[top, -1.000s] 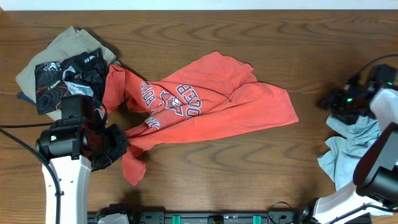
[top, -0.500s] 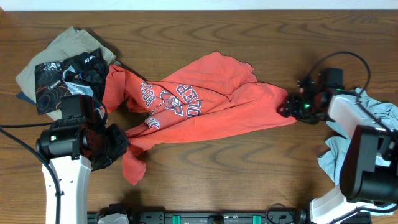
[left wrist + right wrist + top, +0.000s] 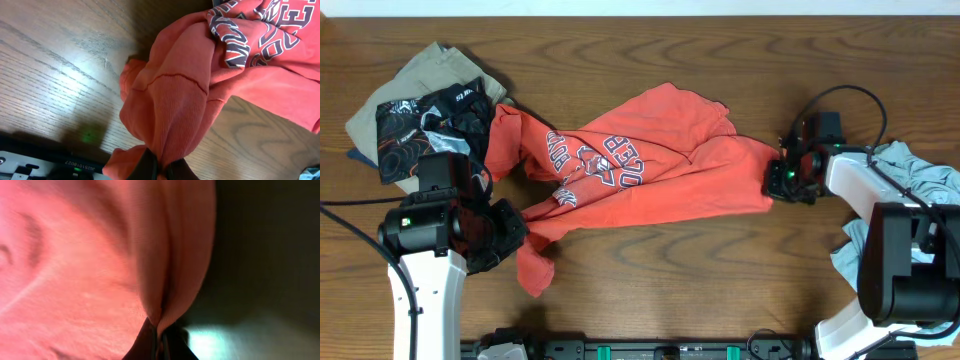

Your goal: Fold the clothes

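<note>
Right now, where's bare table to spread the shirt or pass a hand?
Two bare patches: the far strip of table above the red shirt, and the near stretch between its hem and the front rail. Crowded: the clothes pile far left, the blue-grey garment at right; left claw and right claw each pinch the shirt.

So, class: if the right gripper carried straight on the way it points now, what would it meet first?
The red T-shirt. The right gripper points nearly straight down and is shut on the shirt's right edge, so it would likely just push into more of that fabric.
</note>
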You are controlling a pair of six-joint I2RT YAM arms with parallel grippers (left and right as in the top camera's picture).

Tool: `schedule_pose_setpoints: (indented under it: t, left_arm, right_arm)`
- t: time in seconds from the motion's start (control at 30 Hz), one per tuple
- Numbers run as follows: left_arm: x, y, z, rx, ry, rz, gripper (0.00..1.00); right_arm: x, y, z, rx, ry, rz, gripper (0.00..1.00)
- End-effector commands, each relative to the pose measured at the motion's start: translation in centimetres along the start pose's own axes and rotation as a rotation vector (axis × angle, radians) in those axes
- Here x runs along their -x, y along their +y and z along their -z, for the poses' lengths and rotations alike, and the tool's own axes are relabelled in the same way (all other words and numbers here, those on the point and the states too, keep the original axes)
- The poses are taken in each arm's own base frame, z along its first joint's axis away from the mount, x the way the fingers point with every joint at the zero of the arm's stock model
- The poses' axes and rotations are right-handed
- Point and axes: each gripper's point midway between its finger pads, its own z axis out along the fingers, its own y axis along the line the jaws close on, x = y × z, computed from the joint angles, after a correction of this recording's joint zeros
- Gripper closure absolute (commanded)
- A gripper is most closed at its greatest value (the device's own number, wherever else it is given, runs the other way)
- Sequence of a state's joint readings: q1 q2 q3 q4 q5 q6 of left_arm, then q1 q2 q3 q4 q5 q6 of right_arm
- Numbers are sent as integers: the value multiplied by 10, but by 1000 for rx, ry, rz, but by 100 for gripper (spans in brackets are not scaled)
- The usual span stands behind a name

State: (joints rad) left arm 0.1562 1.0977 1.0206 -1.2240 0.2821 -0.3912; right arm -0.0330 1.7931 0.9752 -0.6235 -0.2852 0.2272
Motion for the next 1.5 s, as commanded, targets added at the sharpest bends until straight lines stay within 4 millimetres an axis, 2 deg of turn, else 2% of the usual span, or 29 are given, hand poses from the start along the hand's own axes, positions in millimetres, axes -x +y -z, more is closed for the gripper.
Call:
schedule_pose_setpoints:
  t: [0.0,0.1,0.23,0.3,0.4,0.57,0.73,0.9,1.0,1.1,1.27,1.47]
  left_arm:
    - [2,-1,1,-4,-11,-20,94]
    - [5,-13,9,-42,-28,-102,94]
    - [18,-41,40,-98,-120,-200,93]
    - [27,-60,65,-142,-194,-261,94]
    - [41,-86,114,-215,-330,-312,94]
    - [53,-117,205,-335,-568,-360,94]
    - [42,-130,288,-438,-776,-404,94]
    - [25,-131,340,-499,-905,-430,94]
    - [21,-130,345,-504,-915,-432,94]
    - [26,-129,330,-477,-860,-421,94]
    - [48,-131,280,-386,-676,-381,94]
    - [99,-147,209,-279,-473,-356,94]
  right_arm:
    - [13,-18,20,-55,-11,-44,99]
    - [24,-19,58,-58,-21,-36,99]
    - [37,-11,131,-49,-81,1,99]
    - [44,-4,169,-38,-146,19,99]
    - [52,8,233,-20,-285,41,99]
    - [46,25,340,-24,-550,73,99]
    - [26,40,415,-34,-761,107,99]
    - [4,37,466,-103,-920,91,99]
    - [-2,38,476,-114,-954,95,99]
    - [-3,35,466,-122,-905,100,99]
    - [13,23,431,-124,-752,70,99]
    - [59,18,378,-87,-582,69,99]
